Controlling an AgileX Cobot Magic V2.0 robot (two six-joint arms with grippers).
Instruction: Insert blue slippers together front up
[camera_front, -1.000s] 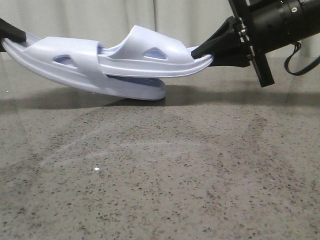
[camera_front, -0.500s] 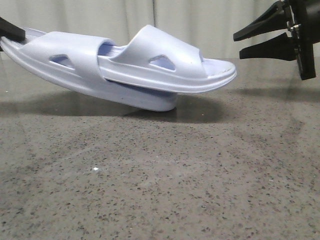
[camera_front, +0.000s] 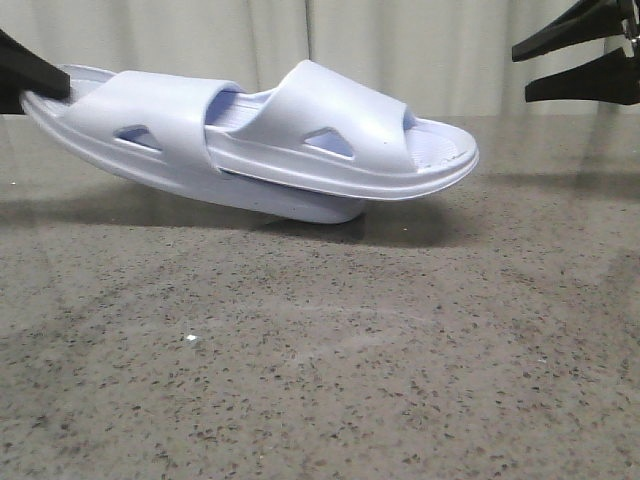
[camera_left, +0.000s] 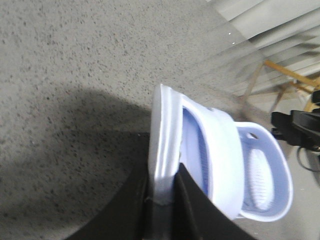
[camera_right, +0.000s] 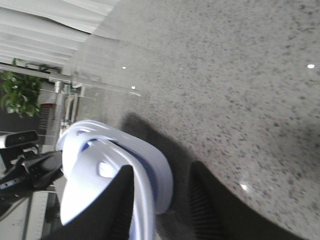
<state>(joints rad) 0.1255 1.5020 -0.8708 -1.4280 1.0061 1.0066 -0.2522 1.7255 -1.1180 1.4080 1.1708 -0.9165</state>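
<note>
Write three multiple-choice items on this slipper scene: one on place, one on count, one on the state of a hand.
1. Where is the right hand?
A. clamped on the slippers' front
B. clear of the slippers, off to their right
C. flat on the table

2. How many blue slippers are there?
A. one
B. two
C. three

3. What is the left hand doing?
A. pinching the slippers' end
B. hanging open above them
C. pressing the table

Answers: 1 B, the front view shows a gap between fingers and slipper. 2 B, two straps, one slipper nested in the other. 3 A, the left wrist view shows fingers closed on the rim.
</note>
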